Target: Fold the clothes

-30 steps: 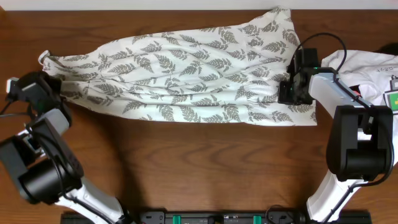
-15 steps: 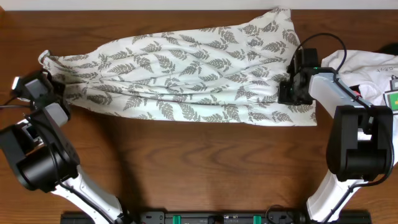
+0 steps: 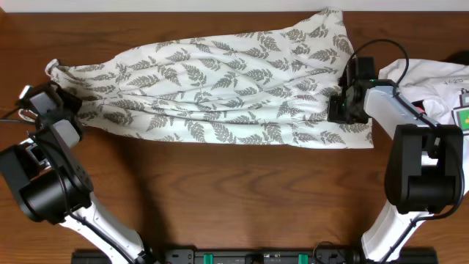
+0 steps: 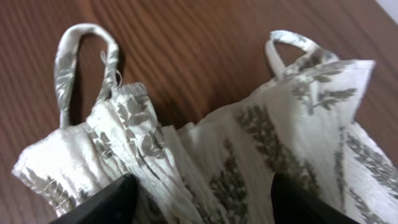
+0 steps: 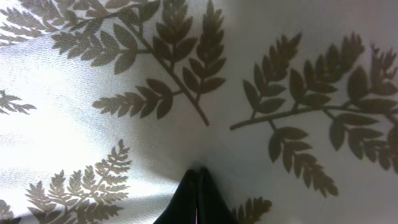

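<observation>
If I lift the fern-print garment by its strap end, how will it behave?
Probably floppy: the fern-print garment lies in soft wrinkles, so it would likely sag and drape. It looks thin, so likely light. The strap loops may dangle, and dragging could bunch the folds.

The clothes (image 3: 220,95) across the table (image 3: 234,194), second garment (image 3: 440,73) at right end

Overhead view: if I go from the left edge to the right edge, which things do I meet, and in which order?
From the left: left gripper at the strap end → fern-print garment → right gripper on its right end → plain white garment → green-and-yellow tag.
</observation>
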{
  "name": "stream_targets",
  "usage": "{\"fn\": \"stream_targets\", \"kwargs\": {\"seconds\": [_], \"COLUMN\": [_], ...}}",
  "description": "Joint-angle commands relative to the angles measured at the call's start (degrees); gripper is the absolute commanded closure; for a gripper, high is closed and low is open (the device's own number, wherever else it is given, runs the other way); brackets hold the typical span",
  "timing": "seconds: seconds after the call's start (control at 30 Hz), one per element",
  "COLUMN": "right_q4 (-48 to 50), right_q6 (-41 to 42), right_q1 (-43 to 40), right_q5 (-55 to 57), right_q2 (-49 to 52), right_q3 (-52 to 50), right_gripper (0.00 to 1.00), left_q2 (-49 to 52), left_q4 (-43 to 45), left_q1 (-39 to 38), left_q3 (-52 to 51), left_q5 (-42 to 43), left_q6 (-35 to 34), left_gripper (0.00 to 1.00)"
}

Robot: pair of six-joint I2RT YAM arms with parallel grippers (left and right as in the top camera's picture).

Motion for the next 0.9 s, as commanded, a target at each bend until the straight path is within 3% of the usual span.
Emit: {"fn": "stream_targets", "kwargs": {"seconds": [0.0,0.23,0.33,0.87], "right_q4": [-1.7,-1.7,-1.9,-5.0], "right_q6": [1.0,1.0,1.0,1.7], "right_q1": [-0.9,-0.9,-0.9,-1.1], "right_q5": [1.9,1.9,1.9,2.5], "right_q2": [4.6,4.6,4.6,4.6], "right_q3": [-3.9,-3.9,-3.9,-3.9], "right_gripper": [0.99,0.99,0.99,0.99], "left_q2": [-3.5,-12.5,-13.6,-3.0], "left_q4": [-0.2,-11.5,-16.6,-24.1], "left_q1": [-0.1,-0.3,-1.2,-4.2], "left_q3": [1.3,1.4,1.3,1.3], "left_q5": [1.0,1.0,1.5,2.7], "left_q6": [2.8,4.9,6.4,7.4], "left_gripper": [0.30,0.31,0.37,0.37]}}
